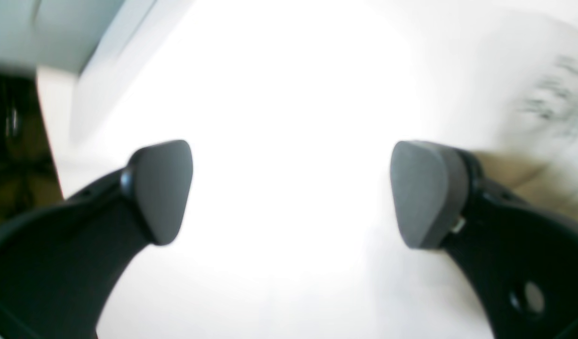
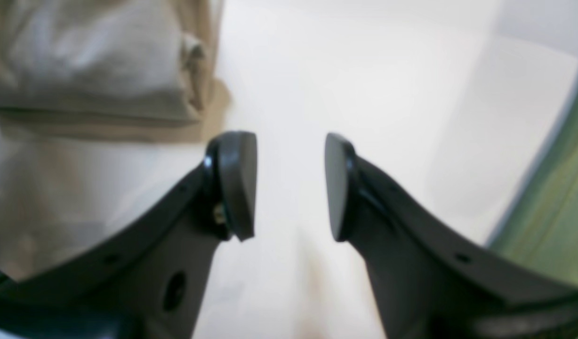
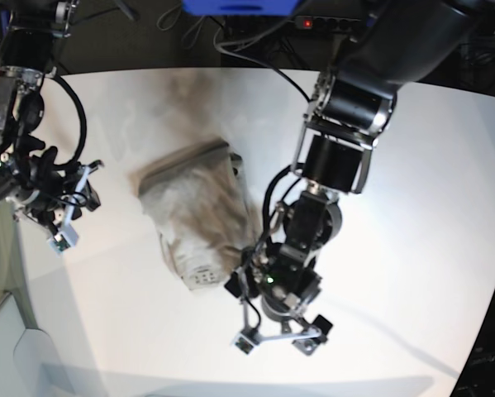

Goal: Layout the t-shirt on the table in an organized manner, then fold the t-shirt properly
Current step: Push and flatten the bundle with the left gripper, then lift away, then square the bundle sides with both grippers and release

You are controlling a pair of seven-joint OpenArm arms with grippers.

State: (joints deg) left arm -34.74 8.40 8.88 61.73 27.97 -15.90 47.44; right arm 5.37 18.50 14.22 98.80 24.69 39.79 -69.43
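Observation:
The t-shirt (image 3: 196,217) lies bunched in a loose grey-beige heap on the white table (image 3: 429,215), with a small patch at its near end. My left gripper (image 3: 276,341) hovers just in front of the shirt's near right corner, open and empty. In the left wrist view the left gripper (image 1: 291,193) stands wide open over bare table (image 1: 289,94), with cloth (image 1: 543,179) at the right edge. My right gripper (image 3: 75,207) is to the left of the shirt, apart from it. In the right wrist view the right gripper (image 2: 289,186) is open and empty, with the shirt (image 2: 91,61) at upper left.
A power strip (image 3: 313,22) with a red light, a blue object (image 3: 243,7) and cables lie beyond the table's far edge. The table's left edge and green floor (image 2: 552,202) are close to my right gripper. The left arm (image 3: 346,124) reaches over the middle of the table.

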